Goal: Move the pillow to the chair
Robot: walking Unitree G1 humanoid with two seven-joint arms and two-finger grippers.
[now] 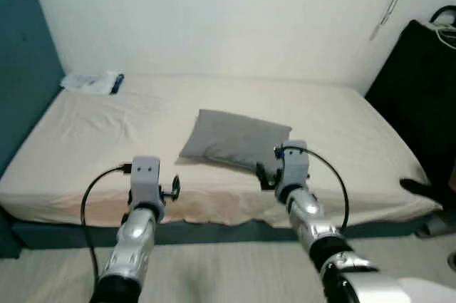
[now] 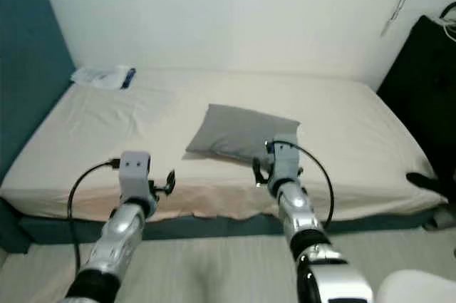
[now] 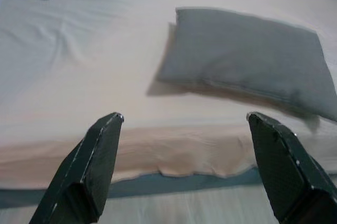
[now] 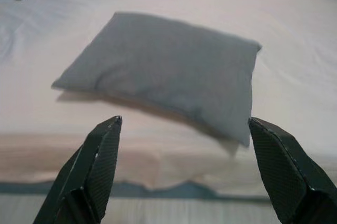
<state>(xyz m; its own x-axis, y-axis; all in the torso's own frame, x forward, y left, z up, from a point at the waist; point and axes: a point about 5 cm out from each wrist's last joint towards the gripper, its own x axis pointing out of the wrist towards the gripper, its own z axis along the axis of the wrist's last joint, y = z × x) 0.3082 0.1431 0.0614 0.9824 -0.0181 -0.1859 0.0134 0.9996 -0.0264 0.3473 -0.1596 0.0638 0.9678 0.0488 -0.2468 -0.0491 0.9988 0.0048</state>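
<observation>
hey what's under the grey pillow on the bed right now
The grey pillow lies flat on the cream sheet of the bed, near its front edge. Sheet shows all around it. Whatever lies directly beneath the pillow is covered, so that cannot be seen.

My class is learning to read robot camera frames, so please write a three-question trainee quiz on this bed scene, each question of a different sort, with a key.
1. True or false: the right end effector is shut on the grey pillow.
2. The pillow lies on: A) the floor; B) the bed; C) a chair.
3. Fill in: the fingers of the left end effector are ____.

Key:
1. False; it is open, short of the pillow.
2. B.
3. Open, held before the bed's near edge.
</observation>
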